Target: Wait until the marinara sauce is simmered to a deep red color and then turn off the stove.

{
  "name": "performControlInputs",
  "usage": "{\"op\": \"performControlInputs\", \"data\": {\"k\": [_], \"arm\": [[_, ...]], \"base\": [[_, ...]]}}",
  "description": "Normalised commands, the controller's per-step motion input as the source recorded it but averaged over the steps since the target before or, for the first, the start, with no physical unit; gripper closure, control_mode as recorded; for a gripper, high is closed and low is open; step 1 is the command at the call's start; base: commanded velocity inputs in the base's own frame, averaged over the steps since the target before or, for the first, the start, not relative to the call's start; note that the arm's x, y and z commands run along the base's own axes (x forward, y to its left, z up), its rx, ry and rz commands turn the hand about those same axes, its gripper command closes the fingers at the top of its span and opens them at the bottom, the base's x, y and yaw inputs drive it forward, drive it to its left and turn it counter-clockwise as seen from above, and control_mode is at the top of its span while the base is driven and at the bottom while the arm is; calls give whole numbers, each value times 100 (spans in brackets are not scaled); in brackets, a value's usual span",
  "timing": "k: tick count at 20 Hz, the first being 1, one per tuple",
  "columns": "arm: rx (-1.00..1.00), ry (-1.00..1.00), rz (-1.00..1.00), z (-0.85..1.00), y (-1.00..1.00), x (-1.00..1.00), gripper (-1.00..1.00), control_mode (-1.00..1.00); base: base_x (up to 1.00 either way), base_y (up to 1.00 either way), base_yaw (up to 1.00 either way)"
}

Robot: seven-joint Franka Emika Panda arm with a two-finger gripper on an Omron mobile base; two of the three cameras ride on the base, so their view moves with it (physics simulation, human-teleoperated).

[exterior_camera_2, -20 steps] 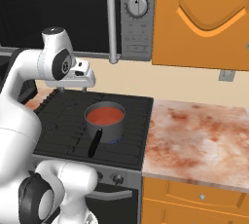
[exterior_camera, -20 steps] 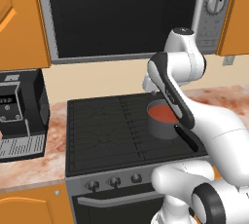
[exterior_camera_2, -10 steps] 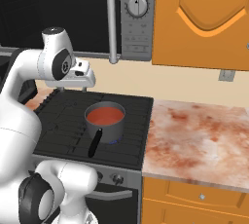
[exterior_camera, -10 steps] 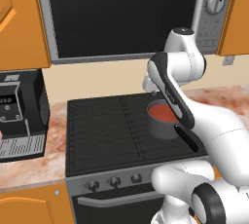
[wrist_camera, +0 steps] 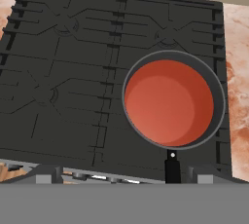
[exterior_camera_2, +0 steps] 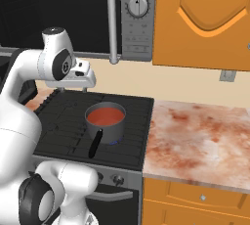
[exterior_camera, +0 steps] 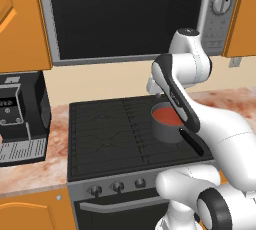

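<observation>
So the marinara sauce [wrist_camera: 168,102] sits right of centre in the hand view, an orange-red disc in a grey saucepan [exterior_camera_2: 105,121] on the stove [exterior_camera: 110,134], handle pointing toward the bottom edge. The gripper [exterior_camera_2: 78,86] hangs above the front of the cooktop, jaws spread wide, holding nothing. The knobs [exterior_camera: 118,187] sit low on the front panel, so I'd guess the reach goes down and forward.

Orange wooden cabinets [exterior_camera_2: 210,21] hang on a beige wall [exterior_camera_2: 171,84], with matching drawers [exterior_camera_2: 195,202] under the table [exterior_camera_2: 200,138], a mottled pink-brown marble surface. A large silver microwave [exterior_camera: 130,16] with a dark window sits between the cabinets. A black coffee machine [exterior_camera: 20,119] stands on the table's left end. Lighting is even.
</observation>
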Motion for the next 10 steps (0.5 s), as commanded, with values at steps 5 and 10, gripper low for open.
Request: {"op": "performControlInputs", "data": {"k": [5, 10], "arm": [[0, 0, 0, 0, 0, 0, -100, -100], [0, 0, 0, 0, 0, 0, -100, -100]], "base": [[0, 0, 0], [0, 0, 0]]}}
